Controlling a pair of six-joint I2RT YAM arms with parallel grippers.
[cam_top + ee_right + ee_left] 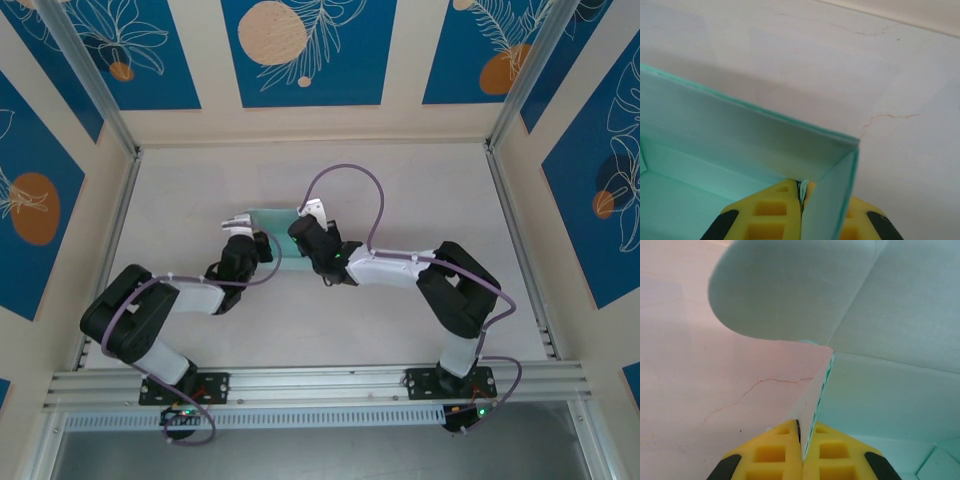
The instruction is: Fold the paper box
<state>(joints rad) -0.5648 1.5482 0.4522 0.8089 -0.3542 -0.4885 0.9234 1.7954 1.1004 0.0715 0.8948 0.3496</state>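
Holding the paper box [268, 218] from both ends, toward 11 o'clock of mid-tabletop [420, 200].
Clenches left jaws on one thin upright wall at the box's 9 o'clock side and right jaws on a wall beside the corner at its 2 o'clock end, probably to brace the half-formed shell and hold walls upright for tucking flaps. Shows pale blue-green card, matte and smooth, creased sharply along straight folds, with a broad rounded flap curving free at 12 o'clock in the left wrist view and a shallow rectangular tray opening toward 9 o'clock in the right wrist view. Grips through yellow, square-pocketed pads [775, 455] above a pale, faintly cracked surface.
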